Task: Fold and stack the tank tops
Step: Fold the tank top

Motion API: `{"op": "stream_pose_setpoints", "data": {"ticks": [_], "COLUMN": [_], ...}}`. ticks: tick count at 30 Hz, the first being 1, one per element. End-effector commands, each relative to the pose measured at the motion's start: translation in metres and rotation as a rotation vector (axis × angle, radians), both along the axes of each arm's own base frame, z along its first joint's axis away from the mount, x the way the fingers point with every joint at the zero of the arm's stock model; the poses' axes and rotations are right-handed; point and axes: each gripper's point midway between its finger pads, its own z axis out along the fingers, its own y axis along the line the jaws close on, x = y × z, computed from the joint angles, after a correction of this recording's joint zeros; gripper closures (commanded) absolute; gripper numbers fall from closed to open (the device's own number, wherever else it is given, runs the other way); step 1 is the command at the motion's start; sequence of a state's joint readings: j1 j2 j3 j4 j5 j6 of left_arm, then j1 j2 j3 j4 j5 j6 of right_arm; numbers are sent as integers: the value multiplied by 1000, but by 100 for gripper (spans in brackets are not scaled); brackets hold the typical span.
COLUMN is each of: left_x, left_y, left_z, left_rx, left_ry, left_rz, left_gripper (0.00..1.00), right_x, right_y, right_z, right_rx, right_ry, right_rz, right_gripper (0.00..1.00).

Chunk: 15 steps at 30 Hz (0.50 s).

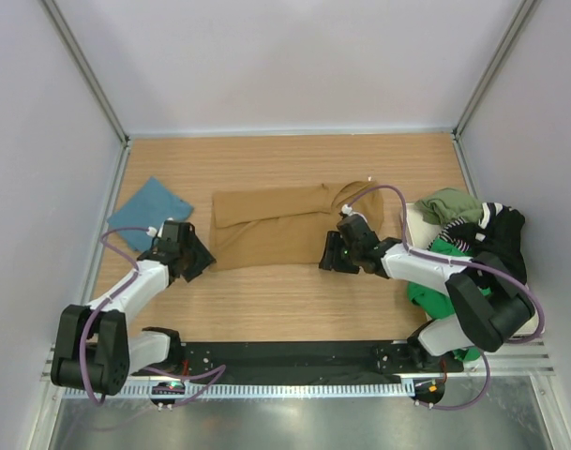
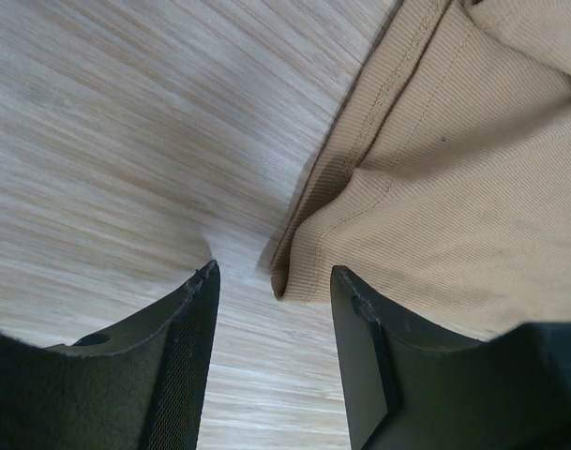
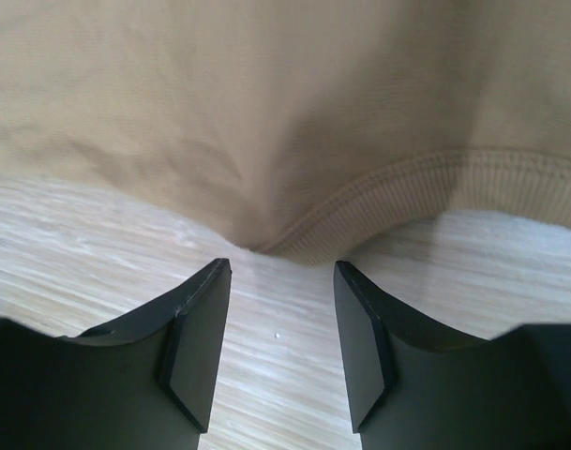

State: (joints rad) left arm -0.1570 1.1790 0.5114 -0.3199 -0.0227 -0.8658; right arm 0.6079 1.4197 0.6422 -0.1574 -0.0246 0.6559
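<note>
A tan brown tank top (image 1: 276, 225) lies folded lengthwise across the middle of the table. My left gripper (image 1: 201, 260) is open at its near left corner (image 2: 294, 281), with the tip of that corner between the jaws. Open too, my right gripper (image 1: 330, 258) sits at the top's near right hem (image 3: 360, 225), nothing between its fingers. A folded teal blue tank top (image 1: 150, 212) lies at the left. More tank tops, green (image 1: 433, 286), olive (image 1: 446, 204) and black (image 1: 505, 234), are heaped at the right.
A white bin (image 1: 418, 225) under the heap stands at the right edge. Metal frame posts and grey walls close in the table on three sides. A black rail (image 1: 285, 356) runs along the near edge between the arm bases.
</note>
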Motion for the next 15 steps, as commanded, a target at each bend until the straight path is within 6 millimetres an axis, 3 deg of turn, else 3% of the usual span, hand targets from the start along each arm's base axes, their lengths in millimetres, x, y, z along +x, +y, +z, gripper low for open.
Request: {"op": "stream_pose_setpoints", "data": {"ticks": [1,9,15], "left_x": [13,13,9], "left_y": [1,-3,-18], "left_z": [3,-6,-12], "left_rx": [2,-18,-99], "left_ry": [-45,-16,2], "left_rz": [21,19,-2], "left_gripper": [48,42,55], "right_x": [21,33,32], "right_y": [17,5,4], "right_z": [12,14,14], "right_rx": [40,-23,-38], "right_ry": [-59,-110,-111], "right_rz": [-7,-52,-47], "right_gripper": [47,59,69]}}
